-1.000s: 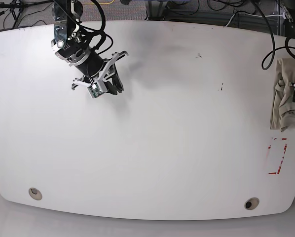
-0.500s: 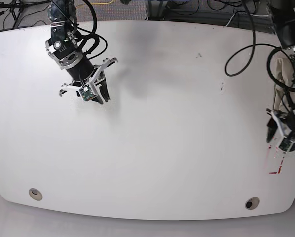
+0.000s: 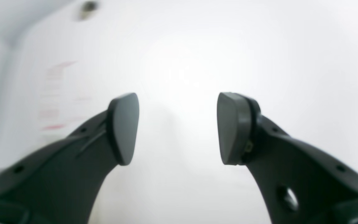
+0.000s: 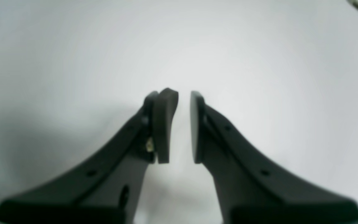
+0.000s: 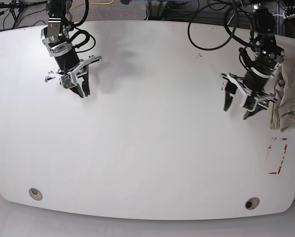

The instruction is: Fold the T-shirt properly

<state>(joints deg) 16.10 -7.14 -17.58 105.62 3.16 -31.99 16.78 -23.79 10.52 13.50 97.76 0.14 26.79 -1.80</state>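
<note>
The beige T-shirt (image 5: 288, 101) lies as a folded bundle at the table's right edge, in the base view only. My left gripper (image 5: 236, 111) hovers just left of it, apart from the cloth, open with nothing between its dark pads (image 3: 124, 127). In the left wrist view the left gripper (image 3: 177, 126) faces bare white table. My right gripper (image 5: 84, 92) is at the far left of the table, far from the shirt. In its own wrist view the right gripper (image 4: 183, 124) is all but shut, with a thin gap and nothing held.
The white table (image 5: 152, 148) has red tape marks (image 5: 278, 155) near the front right, below the shirt. Two round holes (image 5: 35, 193) (image 5: 251, 203) sit near the front edge. Cables run along the far edge behind both arms.
The left arm swung from the right edge inward and up, now left of the shirt. The right arm drew back toward the far left corner. Jaw openings unchanged.
</note>
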